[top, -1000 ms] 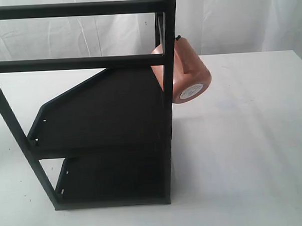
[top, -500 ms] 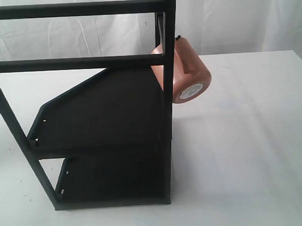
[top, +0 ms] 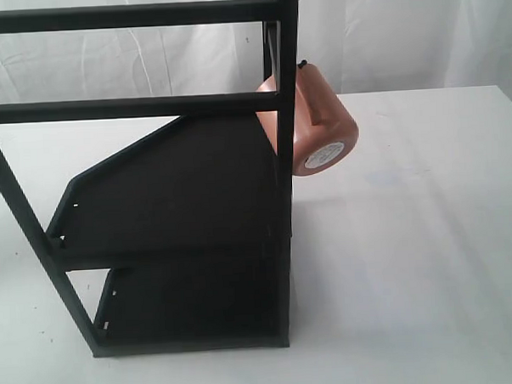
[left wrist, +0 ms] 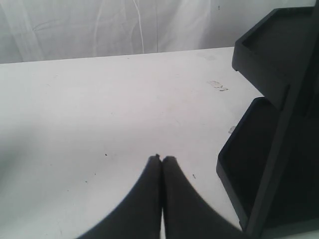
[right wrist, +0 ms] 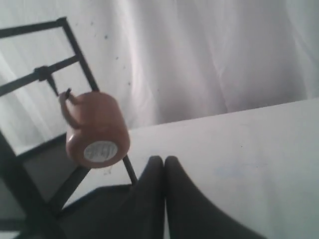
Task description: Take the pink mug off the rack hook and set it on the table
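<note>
Pressing its two smooth, matte black fingers together until only a hairline seam shows between them, the left tool (left wrist: 160,158) grips nothing. Past its tapered tips lies the table (left wrist: 99,109), flat and white with a few small dark specks. The right tool (right wrist: 163,159) is of the same dark, curved shape, its fingers likewise shut flat against each other and empty, well apart from the pink mug (right wrist: 97,127). Neither tool appears in the exterior view.

There the mug sits in the upper middle of the frame, just right of centre. It is a short glossy cylinder of salmon-pink ceramic, hung by its loop handle on the rack hook (top: 301,65), a thin black peg on the upright corner post. It hangs tilted, clear of the table, with its base turned down and outward so that the round white sticker (top: 324,155) on it shows.

The rack (top: 154,196) fills the left half of that frame. It is built of straight black square-section bars and carries two dull black flat shelves, each with one corner cut off. Behind everything hangs a white cloth (top: 385,33) in soft vertical folds.
</note>
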Robot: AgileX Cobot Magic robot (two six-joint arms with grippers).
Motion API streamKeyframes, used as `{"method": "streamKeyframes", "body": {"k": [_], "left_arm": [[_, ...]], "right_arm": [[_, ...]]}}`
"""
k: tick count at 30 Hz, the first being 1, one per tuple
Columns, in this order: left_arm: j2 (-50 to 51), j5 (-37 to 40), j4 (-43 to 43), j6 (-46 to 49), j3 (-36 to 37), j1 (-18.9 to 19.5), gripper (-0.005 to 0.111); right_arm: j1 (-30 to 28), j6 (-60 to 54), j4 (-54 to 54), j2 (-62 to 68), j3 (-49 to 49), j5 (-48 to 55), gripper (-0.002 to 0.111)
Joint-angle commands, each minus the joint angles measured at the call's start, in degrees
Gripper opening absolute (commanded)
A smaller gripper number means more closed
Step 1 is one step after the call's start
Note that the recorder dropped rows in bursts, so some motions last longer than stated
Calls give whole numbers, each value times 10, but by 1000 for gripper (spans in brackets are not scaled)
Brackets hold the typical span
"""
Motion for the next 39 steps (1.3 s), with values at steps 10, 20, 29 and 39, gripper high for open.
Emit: {"method": "streamKeyframes", "body": {"k": [10, 20, 29, 39], "left_arm": [[-3, -2, 1, -1, 2, 2, 0], [-3, -2, 1, -1, 2, 2, 0], [-3, -2, 1, -1, 2, 2, 0], [-3, -2, 1, -1, 2, 2, 0]], "right_arm": [[47, -568, 319, 310, -186, 114, 28], [114, -880, 537, 588, -284, 78, 47], [152, -891, 537, 681, -331, 53, 53], [161, -897, 543, 707, -343, 18, 51]]}}
